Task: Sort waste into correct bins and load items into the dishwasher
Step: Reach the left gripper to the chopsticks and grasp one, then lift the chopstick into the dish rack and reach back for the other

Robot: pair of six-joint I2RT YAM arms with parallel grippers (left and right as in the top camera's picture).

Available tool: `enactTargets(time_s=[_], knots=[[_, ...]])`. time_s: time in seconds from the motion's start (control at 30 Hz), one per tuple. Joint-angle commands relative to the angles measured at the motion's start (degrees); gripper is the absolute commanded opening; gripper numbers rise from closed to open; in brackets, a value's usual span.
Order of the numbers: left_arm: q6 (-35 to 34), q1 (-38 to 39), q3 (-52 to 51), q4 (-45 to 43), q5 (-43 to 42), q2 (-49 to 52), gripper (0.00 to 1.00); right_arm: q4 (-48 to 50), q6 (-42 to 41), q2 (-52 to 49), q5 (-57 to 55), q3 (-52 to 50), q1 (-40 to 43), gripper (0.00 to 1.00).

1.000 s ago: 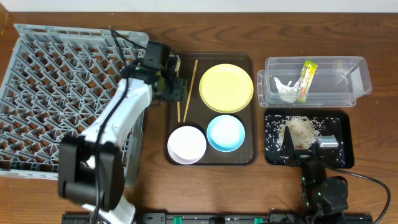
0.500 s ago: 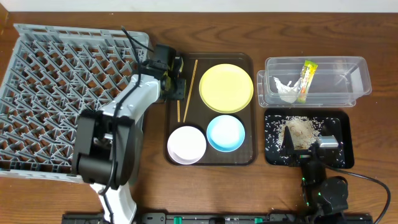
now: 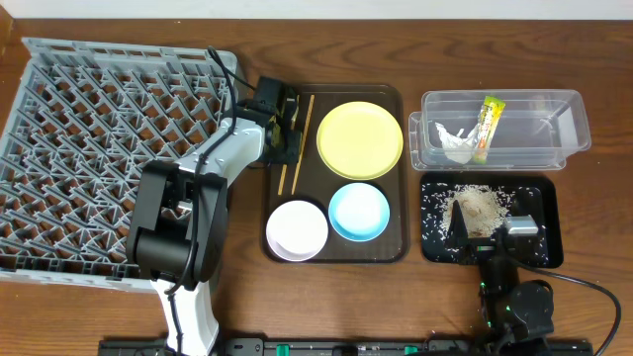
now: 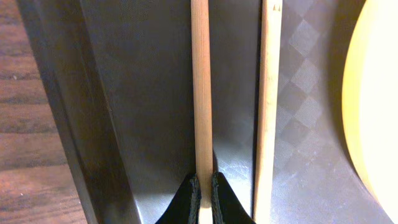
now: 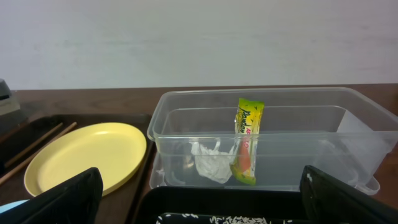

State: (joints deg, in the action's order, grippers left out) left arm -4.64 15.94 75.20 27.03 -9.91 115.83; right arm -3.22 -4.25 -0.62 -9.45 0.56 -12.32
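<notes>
My left gripper (image 4: 204,182) is shut on one wooden chopstick (image 4: 200,87) lying in the brown serving tray (image 4: 124,93); the second chopstick (image 4: 268,106) lies free just to its right. From above, the left gripper (image 3: 290,129) sits at the tray's upper left over the chopsticks (image 3: 308,117). The yellow plate (image 3: 360,139), white bowl (image 3: 297,228) and light blue bowl (image 3: 358,212) rest on the tray. The clear tub (image 3: 554,104) holds the snack wrapper (image 3: 489,127) and tissue (image 3: 455,141). Rice crumbs (image 3: 480,206) lie in the black tray (image 3: 544,198). My right gripper (image 3: 492,229) stands open and empty over it.
The grey dish rack (image 3: 99,148) fills the left side of the table, beside the brown serving tray (image 3: 391,252). In the right wrist view the yellow plate (image 5: 87,155) is at the left and the clear tub (image 5: 348,124) stands ahead.
The left gripper has shifted slightly right over the tray and its jaws have closed on one chopstick. The right arm has not moved.
</notes>
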Motion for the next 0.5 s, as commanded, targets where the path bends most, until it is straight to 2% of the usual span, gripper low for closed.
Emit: enactTargets(time_s=[0.0,0.13,0.23,0.47], knots=[[-0.1,-0.1,1.3,2.1,0.6,-1.4,0.06,0.0,0.5,0.3,0.0,-0.3,1.0,0.99],[-0.1,-1.7,4.4,6.1,1.3,-6.6,0.06,0.0,0.5,0.3,0.0,-0.3,1.0,0.99],[0.3,-3.3,6.8,10.8,5.1,-11.6,0.06,0.0,0.5,0.3,0.1,-0.3,1.0,0.99],[10.8,-6.7,7.0,19.1,13.9,-19.7,0.06,0.0,0.5,0.3,0.0,-0.3,1.0,0.99]])
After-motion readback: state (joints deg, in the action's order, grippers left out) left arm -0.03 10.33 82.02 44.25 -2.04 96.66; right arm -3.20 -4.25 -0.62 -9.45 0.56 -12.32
